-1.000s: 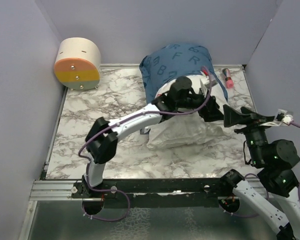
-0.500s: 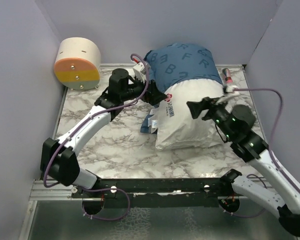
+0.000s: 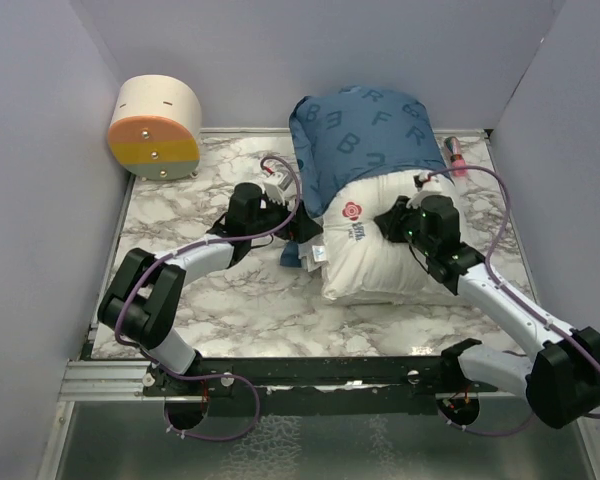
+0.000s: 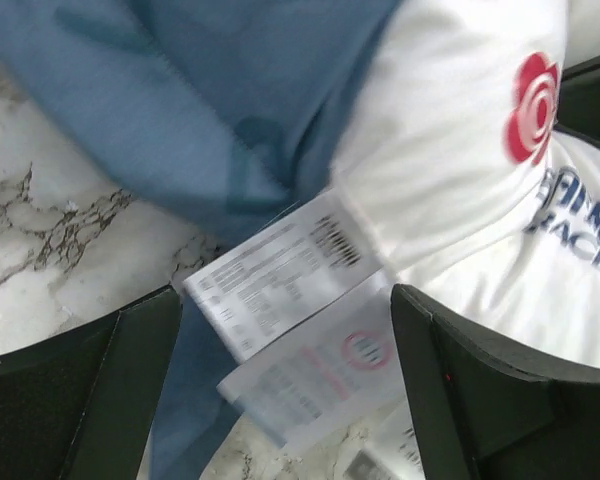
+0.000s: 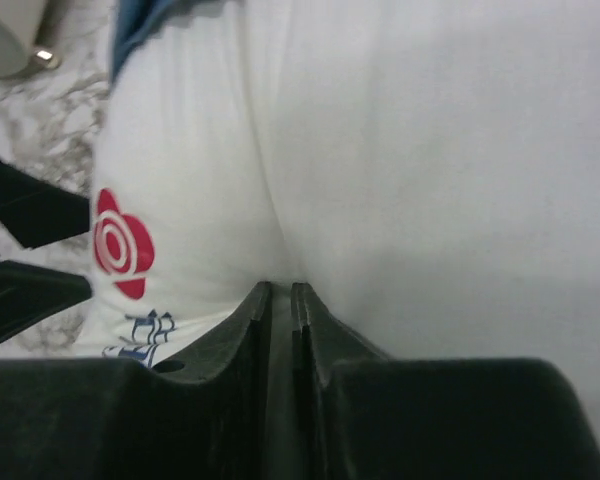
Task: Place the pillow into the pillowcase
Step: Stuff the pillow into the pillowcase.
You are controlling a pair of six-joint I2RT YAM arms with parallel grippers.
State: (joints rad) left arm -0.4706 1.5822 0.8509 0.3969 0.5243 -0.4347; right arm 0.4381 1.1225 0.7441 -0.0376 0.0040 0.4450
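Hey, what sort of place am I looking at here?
Likely a robot lab test booth: a marble-patterned table boxed in by plain walls, with robot arms bolted to a rail along its near edge.

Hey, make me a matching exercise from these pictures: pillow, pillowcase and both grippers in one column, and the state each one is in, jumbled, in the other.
Column one
1. pillow
2. pillowcase
3. left gripper
4. right gripper

Column two
A. open, with paper tags between its fingers
B. dark blue, pulled over the far end only
C. closed, pinching a fold of white fabric
D. white, near half bare, red logo showing

Pairs: 1-D, 2-B, 3-A, 4-C
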